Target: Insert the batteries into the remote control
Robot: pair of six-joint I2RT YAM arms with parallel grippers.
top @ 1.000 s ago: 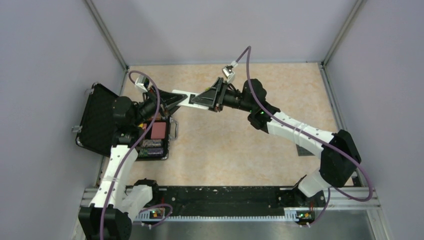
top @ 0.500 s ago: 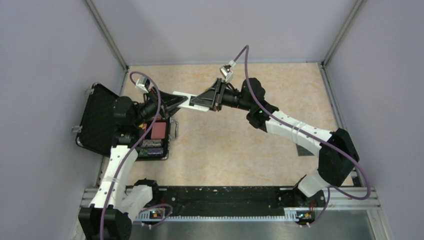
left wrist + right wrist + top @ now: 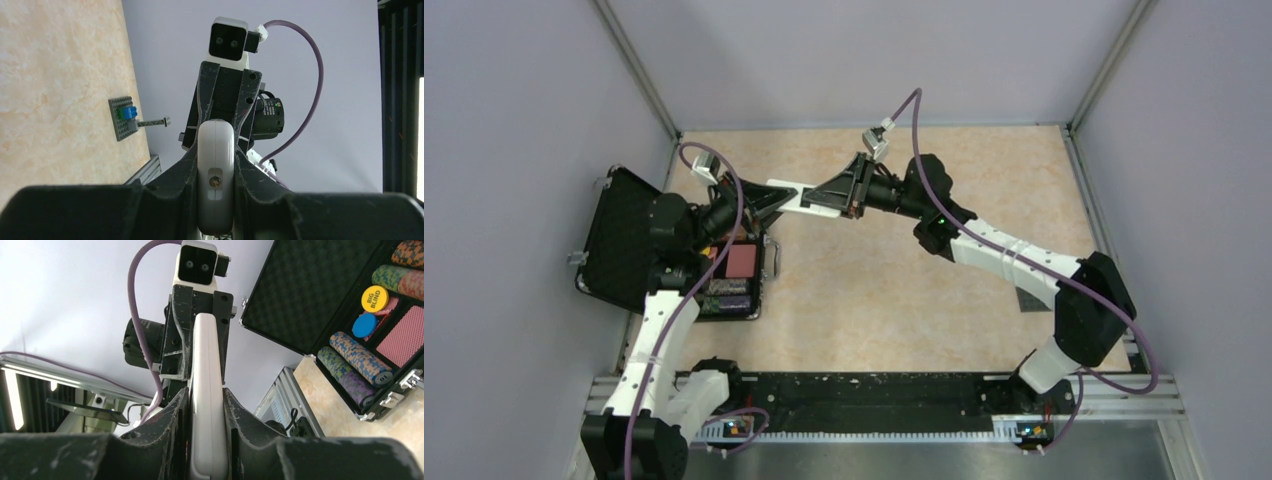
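Leftmost, 1 black hard case (image 3: pixel 619 240) lies open at the edge of the marbled beige bench (image 3: pixel 874 300), its lid lined with dimpled foam. From the right wrist, its tray shows at least 4 rolls of speckled round chips (image 3: pixel 360 357) lying on their sides, 1 flat yellow disc printed BIG BLIND (image 3: pixel 375 298), 1 plain blue disc (image 3: pixel 364 325) and a red pack with a fine pattern (image 3: pixel 405 340).

Next comes the left end effector (image 3: pixel 774 200), a black wedge with 2 scuffed fingers (image 3: pixel 185 170) pressed together on one end of the remote control (image 3: pixel 796 197). That remote is 1 slim white plastic bar with rounded corners, held in the air above the bench a little left of its middle and bridging the 2 arms. The left wrist camera looks along a smooth white side with 1 small brass-coloured screw (image 3: pixel 215 176) set in it. The button face cannot be made out.

The right end effector (image 3: pixel 824 198) faces the left one, and its 2 worn black fingers (image 3: pixel 177 410) pinch the other end of the same bar, 1 finger flat against each side.

Far right on the bench sits 1 grey studded baseplate (image 3: pixel 122 127) carrying 1 blue brick (image 3: pixel 131 113), with a bit of green beside the brick.
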